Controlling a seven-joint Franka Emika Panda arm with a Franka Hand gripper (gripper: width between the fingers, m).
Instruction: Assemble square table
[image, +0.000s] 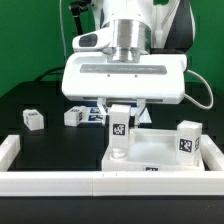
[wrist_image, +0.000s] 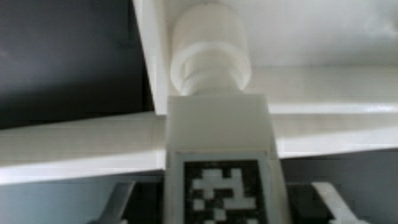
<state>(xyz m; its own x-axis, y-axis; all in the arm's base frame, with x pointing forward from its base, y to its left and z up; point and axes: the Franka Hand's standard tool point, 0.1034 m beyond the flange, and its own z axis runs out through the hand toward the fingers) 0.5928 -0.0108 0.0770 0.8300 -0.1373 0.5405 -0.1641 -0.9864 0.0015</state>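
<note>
Fingers (wrist_image: 313, 206) grip a leg (image: 120, 135) upright at the tabletop's (image: 160, 158) 9 o'clock corner; any tilt while seating could jam it crooked

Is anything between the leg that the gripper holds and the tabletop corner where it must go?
Nothing visible. The gripper holds the leg upright, its lower end on the square tabletop near a corner; the socket itself is hidden. A second leg stands apart, toward the exterior view's right.

Surface: matte black tabletop (image: 30, 95).
Nine o'clock: small white tagged block leg (image: 33, 119); second block leg (image: 76, 116) near it, apart.
Five o'clock: large flat white plastic square slab (image: 165, 158).
Six o'clock: long white L-shaped rail (image: 50, 183).
</note>
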